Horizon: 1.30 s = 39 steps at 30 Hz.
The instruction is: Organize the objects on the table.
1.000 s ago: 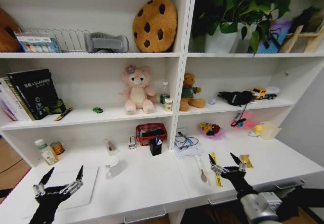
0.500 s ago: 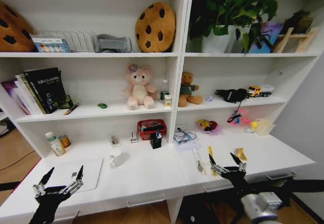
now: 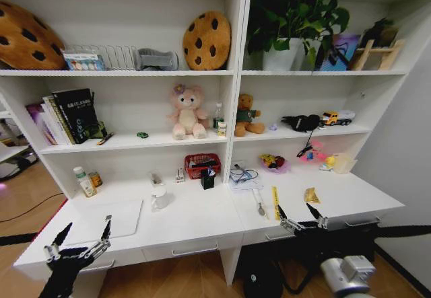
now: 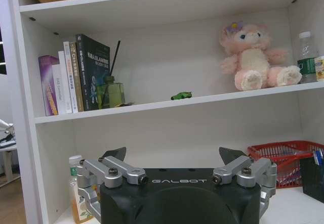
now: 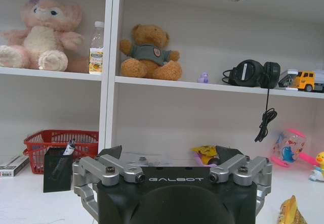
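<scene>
I have both arms raised in front of the surface (image 3: 202, 220), nothing in either one. Left pincer (image 3: 75, 241) is spread wide, empty, held high above table level near the left end. Right pincer (image 3: 301, 218) is also wide and empty, held high in front of the right half.

Clutter on the surface:
- flat white board (image 3: 108, 218) on the left part
- two small bottles (image 3: 86, 182) at the back left by the shelf wall
- white mug (image 3: 159, 197) near the middle
- red basket (image 3: 201, 164) at the back centre, black pen holder (image 3: 207, 179) touching its front
- cable bundle (image 3: 243, 175) on some papers right of the divider
- spoon (image 3: 259, 203) and a yellow strip (image 3: 275, 202) side by side, below and beyond the right pincer
- yellow wrapper (image 3: 311, 195) further right, well apart from the strip
- pink toy (image 3: 274, 163) at the back right

The tiny green toy (image 3: 142, 135) sits on the lower shelf, between the books (image 3: 71, 115) and the pink plush (image 3: 187, 112). Left wrist view shows that same shelf level ahead of the open fingers (image 4: 114, 154). Right wrist view faces the brown bear (image 5: 148, 53) and headphones (image 5: 253, 73) on the shelf.
</scene>
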Tool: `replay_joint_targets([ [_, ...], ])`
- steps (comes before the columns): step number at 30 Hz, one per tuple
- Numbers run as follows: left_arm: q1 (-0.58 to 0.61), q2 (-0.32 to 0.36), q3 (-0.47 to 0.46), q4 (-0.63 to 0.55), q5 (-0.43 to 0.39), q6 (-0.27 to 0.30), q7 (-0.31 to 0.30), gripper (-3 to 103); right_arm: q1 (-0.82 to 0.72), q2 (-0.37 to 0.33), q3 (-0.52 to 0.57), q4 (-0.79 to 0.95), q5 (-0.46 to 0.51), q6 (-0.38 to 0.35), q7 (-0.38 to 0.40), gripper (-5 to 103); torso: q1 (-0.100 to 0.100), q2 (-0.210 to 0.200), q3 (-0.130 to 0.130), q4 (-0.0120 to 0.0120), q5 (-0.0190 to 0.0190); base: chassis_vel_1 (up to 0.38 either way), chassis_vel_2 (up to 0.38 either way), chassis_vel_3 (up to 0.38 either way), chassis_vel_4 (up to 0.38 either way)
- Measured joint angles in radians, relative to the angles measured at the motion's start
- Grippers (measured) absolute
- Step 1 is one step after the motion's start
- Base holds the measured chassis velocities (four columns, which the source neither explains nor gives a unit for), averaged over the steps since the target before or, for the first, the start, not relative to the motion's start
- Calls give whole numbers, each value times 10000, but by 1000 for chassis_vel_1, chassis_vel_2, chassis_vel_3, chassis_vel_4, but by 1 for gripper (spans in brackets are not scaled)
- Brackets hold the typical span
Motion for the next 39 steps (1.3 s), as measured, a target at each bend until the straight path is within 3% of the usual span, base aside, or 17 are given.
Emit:
replay_joint_targets([
  [21,0,0,-1,0,0,1,-1,100,-2,0,-1,0,0,1,0,100,-8,4,-3,2,6,-156,-162,160,166],
  [26,0,0,0,0,0,1,0,100,-3,0,1,0,-1,1,1,100,-9,6,-4,1,-12,-316,-305,306,300],
  [27,1,0,-2,-2,0,-1,-1,100,-1,0,-1,-1,-1,0,0,100,-9,3,-2,1,14,-307,-298,308,316],
  [28,0,0,2,-1,0,0,2,100,-2,-1,4,-1,-1,1,5,100,-6,2,0,-3,-3,-257,-298,308,238],
  [30,0,-2,1,-1,0,0,2,100,-1,-1,1,-3,-1,0,4,100,-9,5,-3,9,7,-207,-195,231,202],
  [34,0,-2,2,-2,0,0,1,100,-2,-2,1,-3,-1,0,5,100,-8,3,-2,-5,8,-46,-139,129,79],
  [39,0,1,-1,-1,0,0,0,100,-2,-1,-2,-2,-1,0,4,100,-7,5,-3,-1,-5,-3,10,-27,-59],
])
